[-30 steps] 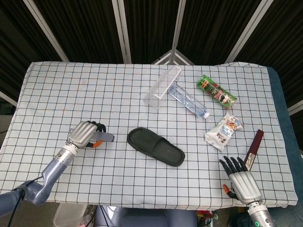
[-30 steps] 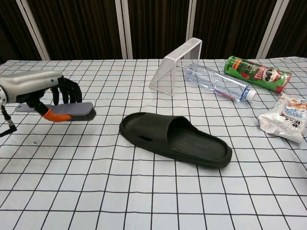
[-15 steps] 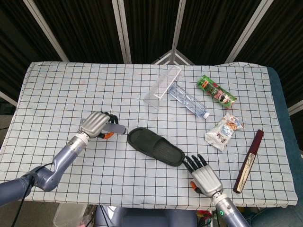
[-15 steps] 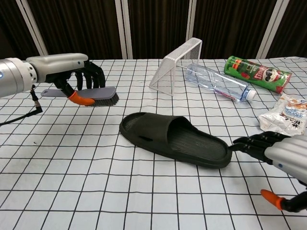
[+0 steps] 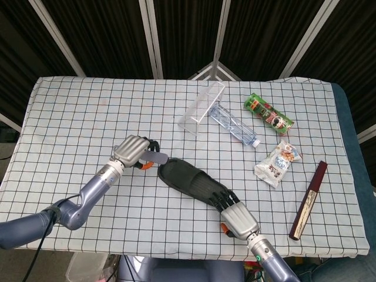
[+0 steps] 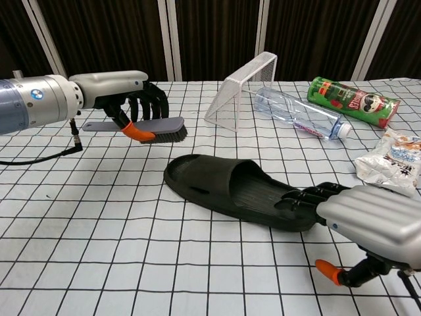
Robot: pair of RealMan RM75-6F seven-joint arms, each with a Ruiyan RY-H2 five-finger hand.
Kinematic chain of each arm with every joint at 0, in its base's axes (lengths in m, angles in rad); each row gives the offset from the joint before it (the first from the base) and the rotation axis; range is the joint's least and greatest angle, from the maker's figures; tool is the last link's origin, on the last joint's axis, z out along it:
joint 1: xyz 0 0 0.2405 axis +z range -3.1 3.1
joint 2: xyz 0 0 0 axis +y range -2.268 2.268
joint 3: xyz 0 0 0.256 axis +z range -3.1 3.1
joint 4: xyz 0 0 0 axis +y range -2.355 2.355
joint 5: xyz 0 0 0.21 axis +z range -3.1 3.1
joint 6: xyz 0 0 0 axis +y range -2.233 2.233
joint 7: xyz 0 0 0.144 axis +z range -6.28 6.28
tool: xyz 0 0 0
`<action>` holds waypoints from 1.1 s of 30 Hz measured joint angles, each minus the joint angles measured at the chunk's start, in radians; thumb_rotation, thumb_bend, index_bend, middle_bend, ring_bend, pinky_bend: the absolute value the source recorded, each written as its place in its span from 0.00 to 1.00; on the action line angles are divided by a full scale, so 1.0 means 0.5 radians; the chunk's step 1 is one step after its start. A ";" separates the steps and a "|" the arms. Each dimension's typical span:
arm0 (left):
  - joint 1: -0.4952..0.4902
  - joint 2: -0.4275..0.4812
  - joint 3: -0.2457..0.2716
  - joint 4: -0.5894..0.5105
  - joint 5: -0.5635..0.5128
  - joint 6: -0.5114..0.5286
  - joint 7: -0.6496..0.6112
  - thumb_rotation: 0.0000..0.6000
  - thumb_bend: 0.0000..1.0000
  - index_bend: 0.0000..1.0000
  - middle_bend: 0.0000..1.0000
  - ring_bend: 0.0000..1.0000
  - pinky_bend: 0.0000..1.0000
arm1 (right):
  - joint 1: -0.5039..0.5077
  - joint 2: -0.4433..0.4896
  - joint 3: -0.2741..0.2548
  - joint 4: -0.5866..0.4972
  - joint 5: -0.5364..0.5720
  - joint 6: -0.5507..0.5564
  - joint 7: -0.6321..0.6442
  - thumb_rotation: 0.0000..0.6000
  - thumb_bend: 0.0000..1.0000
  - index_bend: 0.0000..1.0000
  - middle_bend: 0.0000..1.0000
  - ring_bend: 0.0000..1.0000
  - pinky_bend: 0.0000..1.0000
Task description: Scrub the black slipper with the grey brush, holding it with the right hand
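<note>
The left hand (image 6: 135, 105) is gripping the brush (image 6: 161, 128) above the slipper's (image 6: 230, 187) toe; the right hand (image 6: 368, 220), fingers spread, is reaching over the heel. Next: lowering bristles onto it.

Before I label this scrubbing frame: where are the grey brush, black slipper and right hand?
grey brush (image 6: 161, 127): chest view, brush back.
black slipper (image 6: 217, 179): chest view, strap.
right hand (image 6: 371, 222): chest view, back of hand.

A lab: gridded tablecloth (image 5: 70, 117), dark curtains (image 5: 100, 35) on metal frame.
</note>
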 measured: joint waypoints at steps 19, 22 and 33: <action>-0.175 -0.116 -0.043 0.057 -0.140 -0.197 -0.133 1.00 0.68 0.52 0.56 0.40 0.42 | 0.051 -0.087 -0.054 0.072 0.007 0.061 0.189 0.88 0.54 0.00 0.03 0.00 0.00; -0.197 -0.137 -0.044 0.072 -0.147 -0.248 -0.209 1.00 0.68 0.52 0.56 0.40 0.42 | 0.049 -0.086 -0.083 0.081 -0.031 0.077 0.226 0.88 0.54 0.00 0.03 0.00 0.00; -0.269 -0.184 -0.022 0.117 -0.148 -0.341 -0.309 1.00 0.68 0.52 0.56 0.40 0.42 | 0.074 -0.121 -0.134 0.137 -0.066 0.075 0.265 0.94 0.54 0.00 0.03 0.00 0.00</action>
